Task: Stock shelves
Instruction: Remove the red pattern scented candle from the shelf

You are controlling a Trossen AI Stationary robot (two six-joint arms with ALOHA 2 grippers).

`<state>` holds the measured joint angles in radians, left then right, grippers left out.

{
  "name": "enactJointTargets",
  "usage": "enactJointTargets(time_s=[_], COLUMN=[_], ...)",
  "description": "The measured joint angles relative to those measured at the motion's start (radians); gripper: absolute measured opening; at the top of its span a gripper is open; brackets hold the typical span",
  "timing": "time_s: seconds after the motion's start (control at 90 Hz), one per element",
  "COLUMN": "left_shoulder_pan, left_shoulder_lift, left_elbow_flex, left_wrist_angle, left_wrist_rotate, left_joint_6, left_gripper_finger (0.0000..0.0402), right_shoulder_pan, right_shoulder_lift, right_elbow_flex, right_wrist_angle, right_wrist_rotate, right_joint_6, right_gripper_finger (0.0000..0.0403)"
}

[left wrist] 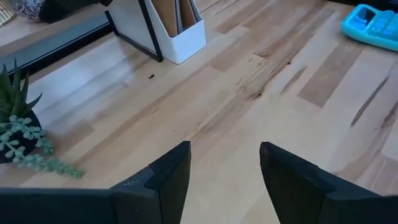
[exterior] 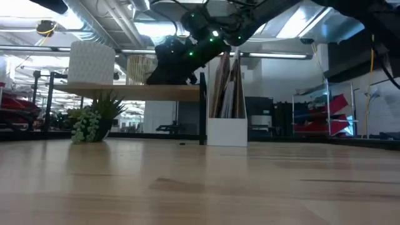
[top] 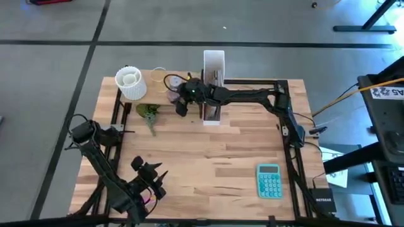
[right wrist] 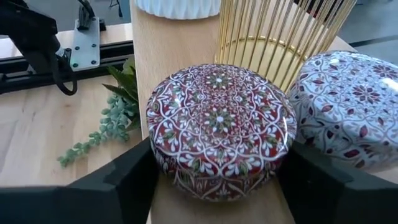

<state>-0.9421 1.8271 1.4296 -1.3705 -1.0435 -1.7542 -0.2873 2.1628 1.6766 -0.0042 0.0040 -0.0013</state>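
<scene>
The shelf (top: pixel 158 94) is a raised wood plank (right wrist: pixel 161 56) on a black frame at the table's far left. On it stand a white ribbed cup (top: pixel 130 83), a gold wire basket (right wrist: pixel 280 37) and a pale patterned tin (right wrist: pixel 351 106). A red patterned round tin (right wrist: pixel 221 124) rests by its base on the plank's right end, with my right gripper (right wrist: pixel 221 168) shut around it. The white file box (top: pixel 213 88) stands just right of the shelf. My left gripper (left wrist: pixel 224 180) hangs open over the near left of the table. My right gripper pinches the red tin's round side wall (right wrist: pixel 155 155) between its two fingers, one on each opposite side. The fingers come slanting down from the table's right. The tin stays upright, lid up, its base on the shelf plank.
A small green plant (top: pixel 148 113) sits on the table under the shelf's near side. A teal calculator (top: pixel 269 181) lies near the right front. Bare wood tabletop (top: pixel 214 151) stretches between the two arms.
</scene>
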Motion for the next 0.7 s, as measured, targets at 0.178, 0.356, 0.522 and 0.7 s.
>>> enactJointTargets(time_s=[0.178, 0.356, 0.522, 0.7], left_shoulder_pan=[0.0, 0.0, -0.001, -0.01], left_shoulder_lift=[0.0, 0.0, 0.0, 0.0], left_elbow_flex=[0.0, 0.0, 0.0, 0.001], left_wrist_angle=[0.0, 0.0, 0.0, 0.0], left_wrist_rotate=[0.0, 0.001, 0.028, 0.03], left_joint_6=[0.0, 0.0, 0.0, -0.015], left_gripper_finger=[0.0175, 0.0175, 0.0175, 0.0175], right_shoulder_pan=[0.017, 0.053, 0.116, 0.224], right_shoulder_lift=[-0.003, -0.039, -0.118, -0.166], right_elbow_flex=[0.0, -0.005, -0.003, -0.003], right_wrist_angle=[0.0, -0.023, -0.076, -0.207], right_wrist_rotate=[0.018, 0.032, 0.034, 0.037], right_joint_6=[-0.004, -0.029, -0.095, -0.177], right_gripper_finger=[0.0258, 0.0252, 0.0231, 0.0227])
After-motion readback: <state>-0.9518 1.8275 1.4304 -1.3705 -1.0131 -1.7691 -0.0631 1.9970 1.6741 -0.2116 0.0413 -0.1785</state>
